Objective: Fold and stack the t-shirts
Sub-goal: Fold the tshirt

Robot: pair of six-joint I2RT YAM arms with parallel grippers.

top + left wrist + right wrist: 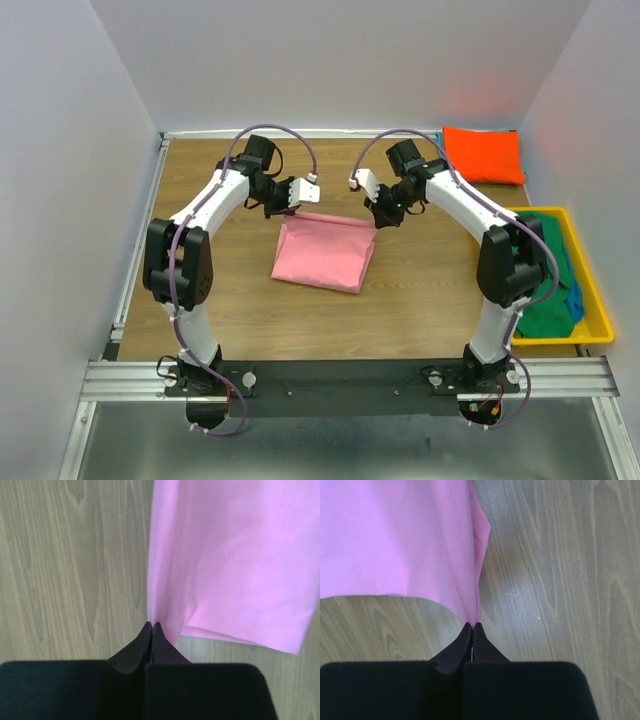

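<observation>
The pink t-shirt (325, 250) lies folded in the middle of the table, its far edge lifted at both corners. My left gripper (287, 207) is shut on its far left corner; in the left wrist view the pink cloth (235, 555) runs up from the closed fingertips (152, 625). My right gripper (378, 216) is shut on the far right corner, with the pink cloth (395, 535) hanging from its closed tips (472, 625). An orange t-shirt (484, 153) lies folded at the far right corner. Green (548, 290) and blue (573, 298) t-shirts are bunched in the bin.
A yellow plastic bin (598, 310) stands at the right edge of the wooden table (218, 288), beside my right arm. White walls close in the table on three sides. A metal rail runs along the near edge.
</observation>
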